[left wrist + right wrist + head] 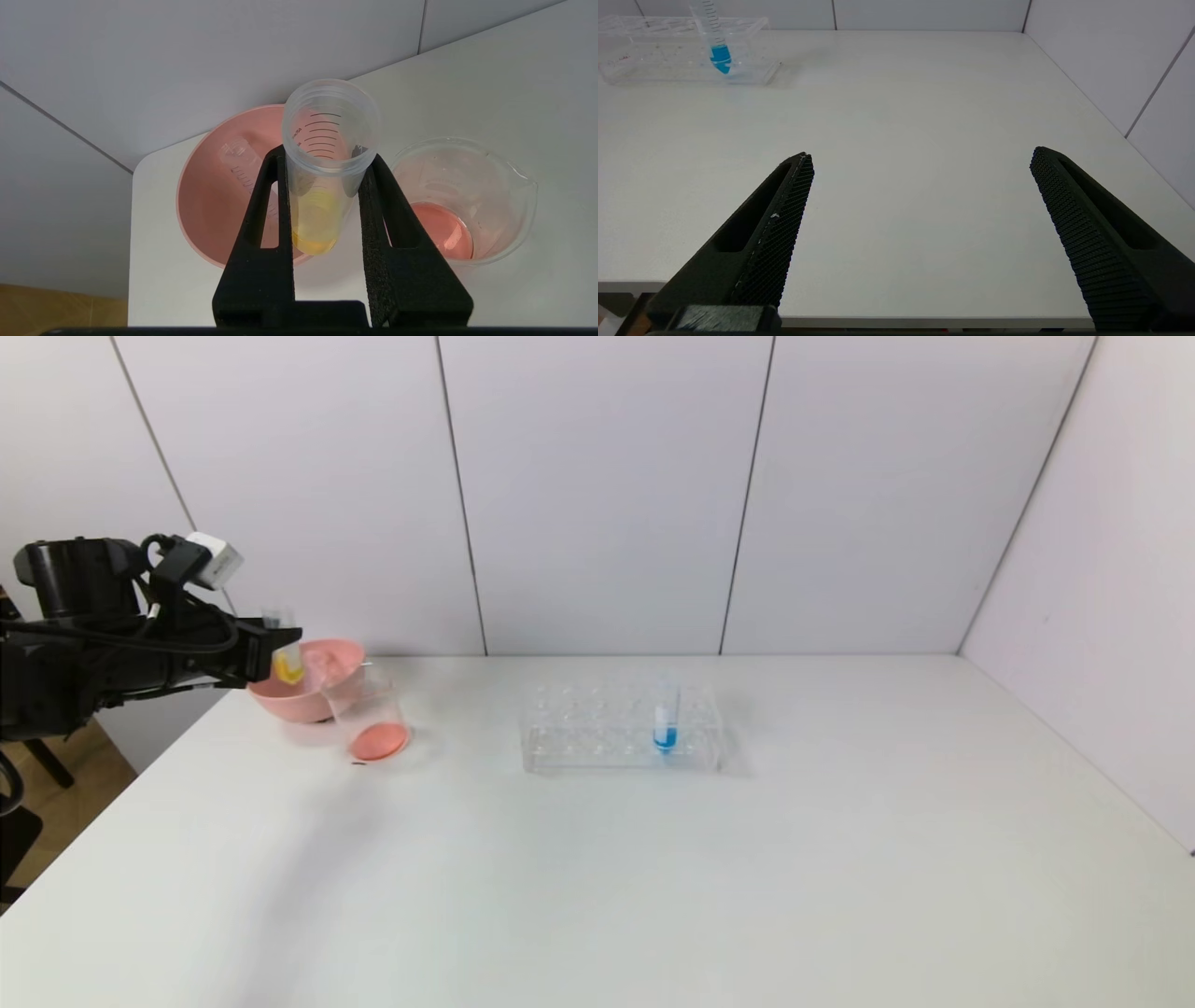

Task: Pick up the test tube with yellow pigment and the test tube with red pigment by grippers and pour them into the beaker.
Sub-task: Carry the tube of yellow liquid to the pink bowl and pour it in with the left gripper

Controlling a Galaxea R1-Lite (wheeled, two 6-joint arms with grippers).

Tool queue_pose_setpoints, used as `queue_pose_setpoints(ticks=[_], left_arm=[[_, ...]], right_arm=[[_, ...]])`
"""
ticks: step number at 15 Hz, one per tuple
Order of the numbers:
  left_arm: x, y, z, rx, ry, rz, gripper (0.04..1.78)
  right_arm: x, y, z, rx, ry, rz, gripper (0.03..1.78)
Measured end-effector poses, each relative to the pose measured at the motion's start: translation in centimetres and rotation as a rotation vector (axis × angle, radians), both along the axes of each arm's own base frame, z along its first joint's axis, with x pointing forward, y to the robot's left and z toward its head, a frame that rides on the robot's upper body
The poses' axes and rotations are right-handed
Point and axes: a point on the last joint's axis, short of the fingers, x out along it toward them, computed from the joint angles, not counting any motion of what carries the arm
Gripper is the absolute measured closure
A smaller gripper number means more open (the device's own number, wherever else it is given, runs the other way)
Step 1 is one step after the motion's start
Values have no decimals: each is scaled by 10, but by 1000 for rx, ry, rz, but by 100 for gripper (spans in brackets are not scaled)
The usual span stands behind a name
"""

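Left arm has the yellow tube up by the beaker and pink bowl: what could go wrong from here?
The left gripper holds the yellow test tube nearer the pink bowl than the beaker, so a tilt here might pour into the bowl. Swinging across, the tube could knock the beaker's rim.

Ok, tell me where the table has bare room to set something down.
Bare: the whole near half of the table, and the stretch right of the tube rack out to the side wall. A narrower bare strip lies between the beaker and the rack. Crowded: the far left corner, where the pink bowl, the beaker and the left end effector holding the yellow tube cluster.
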Motion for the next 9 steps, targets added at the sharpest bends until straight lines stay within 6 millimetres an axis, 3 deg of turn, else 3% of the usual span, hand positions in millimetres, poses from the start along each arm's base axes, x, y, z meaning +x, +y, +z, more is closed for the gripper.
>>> queue_pose_setpoints(ticks=[9], left_arm=[[9,0,12,147,107,-193,139]], right_arm=[[0,0,0,0,0,0,11]])
